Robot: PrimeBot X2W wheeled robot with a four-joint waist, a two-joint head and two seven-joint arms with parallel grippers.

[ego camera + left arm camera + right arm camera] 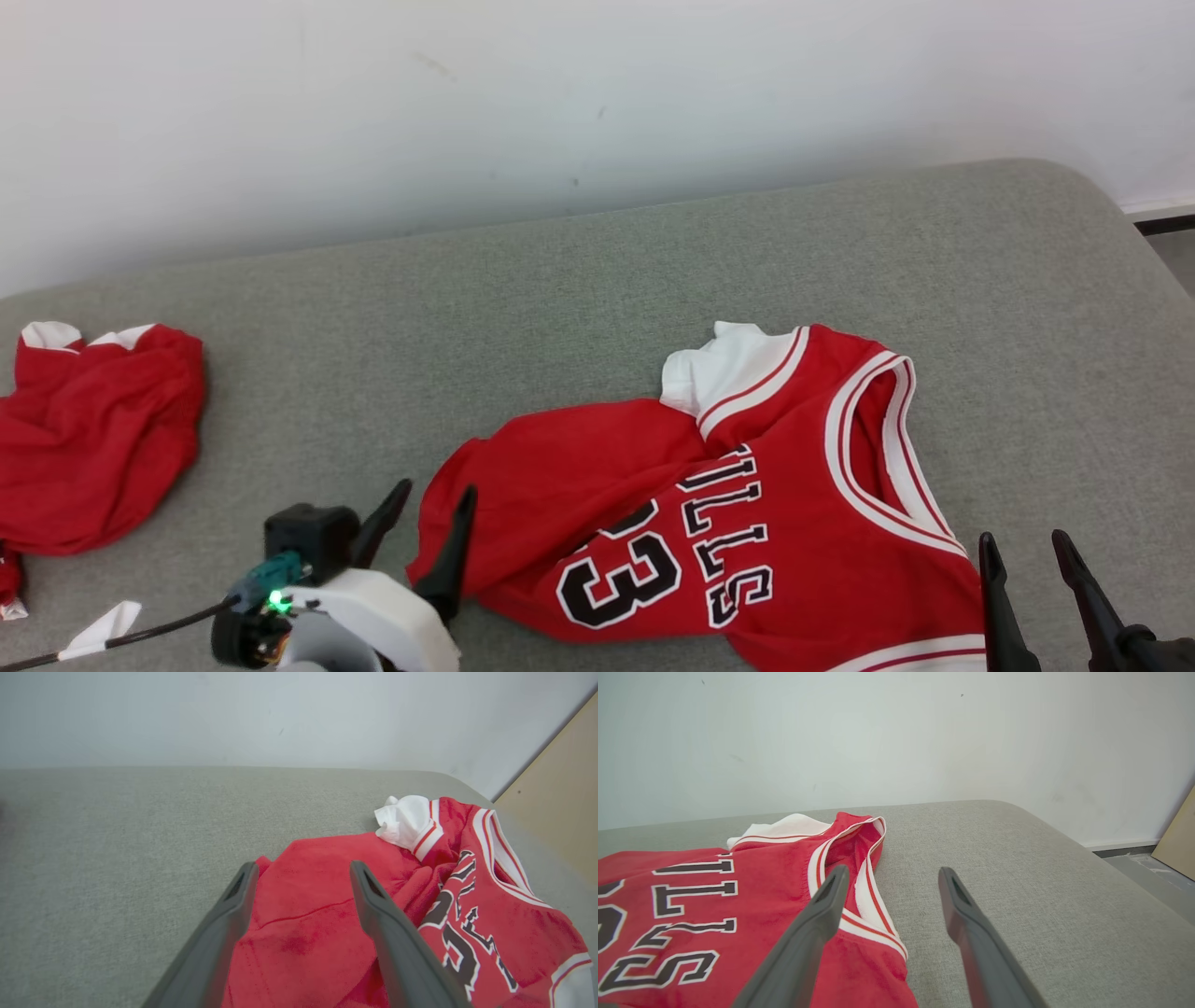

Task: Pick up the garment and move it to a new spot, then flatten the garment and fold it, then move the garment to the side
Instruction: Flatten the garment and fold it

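On the grey cushion (pixel 560 308), toward its right and near edge: the red jersey (pixel 747 504), lettered side up, neck opening toward the right, the other end bunched and rolled under at the left. Lies only half spread, with a white flap of fabric poking out at the far side. Judged not yet flat; needs smoothing before any fold.

Straddling that bunched left edge, the left end effector (pixel 435 490): fingers spread wide, cloth beneath and between them, nothing clamped. Looks placed to take the rumpled end and draw it outward. At the neck opening, the right end effector (pixel 1022 537): equally wide apart and empty, one finger over the white-trimmed collar, the other over bare cushion. Seems set to take the opposite end, for pulling the cloth taut between the two.

Further out, at the far left of the cushion and well apart: a second red garment (pixel 93 439), crumpled. Narrows the free room on that side for setting the folded jersey aside. Beyond, a pale wall (pixel 560 112); off the right end, a strip of floor (pixel 1178 266).
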